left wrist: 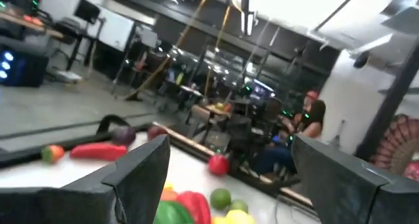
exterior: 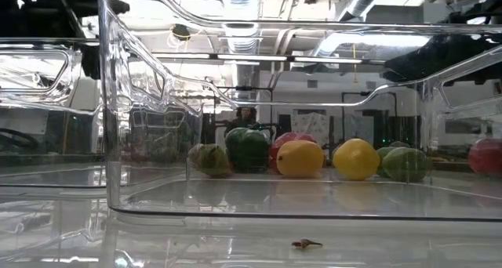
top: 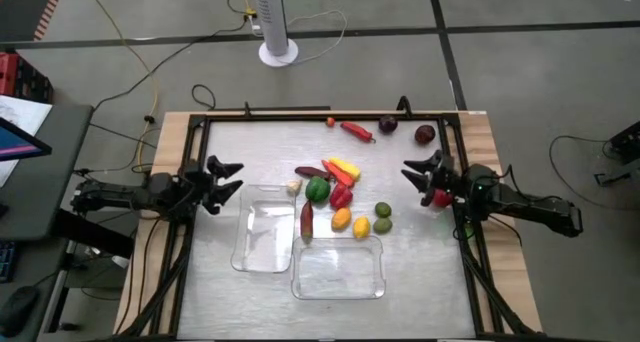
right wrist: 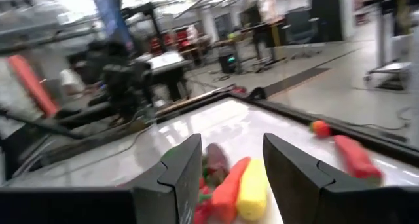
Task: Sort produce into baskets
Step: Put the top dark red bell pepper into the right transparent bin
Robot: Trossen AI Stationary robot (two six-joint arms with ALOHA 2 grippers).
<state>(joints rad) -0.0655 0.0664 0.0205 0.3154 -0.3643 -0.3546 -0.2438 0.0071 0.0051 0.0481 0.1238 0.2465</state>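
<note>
- Your tabletop [top: 330, 142] is a pale, glossy sheet inside a dark frame, and everything in play lies on it.
- The two clear, shallow plastic tubs with rounded corners are your baskets: one [top: 262, 237] at about 9 o'clock from the tabletop's centre, the other [top: 338, 272] at 6 o'clock. Both look empty, so I judge the sorting has not begun; every piece is left to do.
- Your left claw [top: 226, 179] waits at the 9 o'clock edge with its fingers spread and nothing between them.
- Your right claw [top: 420, 172] sits at the 3 o'clock edge. Its fingers are drawn in, and you can't see anything pinched between them.
- The main heap of produce lies at centre: a smooth green pepper [top: 317, 190], a slim dark red chilli [top: 306, 222], a yellow lemon [top: 361, 227], all glossy and toy-like.
- Toward 12 to 1 o'clock lie the strays: a long red chilli [top: 356, 131] and two dark purple rounds [top: 388, 124].
- A small red piece [top: 440, 197] rests just beside the right claw.
</note>
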